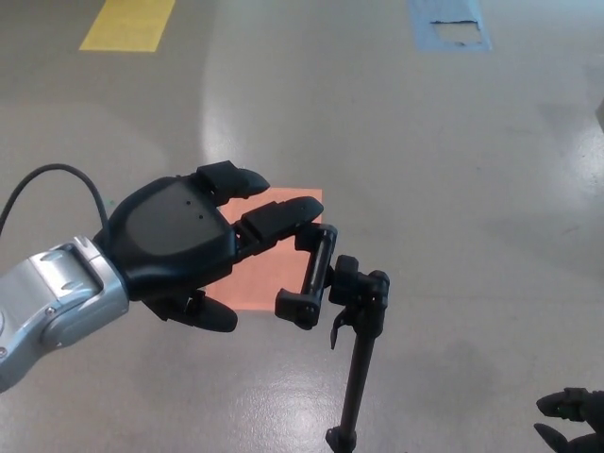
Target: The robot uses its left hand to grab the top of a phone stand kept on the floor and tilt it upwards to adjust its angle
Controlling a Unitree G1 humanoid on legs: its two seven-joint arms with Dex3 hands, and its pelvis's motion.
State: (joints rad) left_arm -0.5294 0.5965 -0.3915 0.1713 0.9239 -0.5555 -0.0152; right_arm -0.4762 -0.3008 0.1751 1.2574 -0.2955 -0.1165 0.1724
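While its thumb and two fingers (283, 209) are spread and hold nothing, the left hand (184, 243) hovers with one fingertip at the clamp top of the single black phone stand (354, 326). That stand rises on a thin pole from the grey floor (453, 170), its empty clamp tilted, beside one orange patch (260, 269). The right hand (571, 420), at the bottom corner, is spread.

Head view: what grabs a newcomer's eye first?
The big black left hand fills the left-centre, fingers apart, one fingertip right at the top of the phone stand in the middle. Behind them an orange square lies on the grey floor, with a yellow patch top left and a blue one top right. The right hand barely shows, bottom right.
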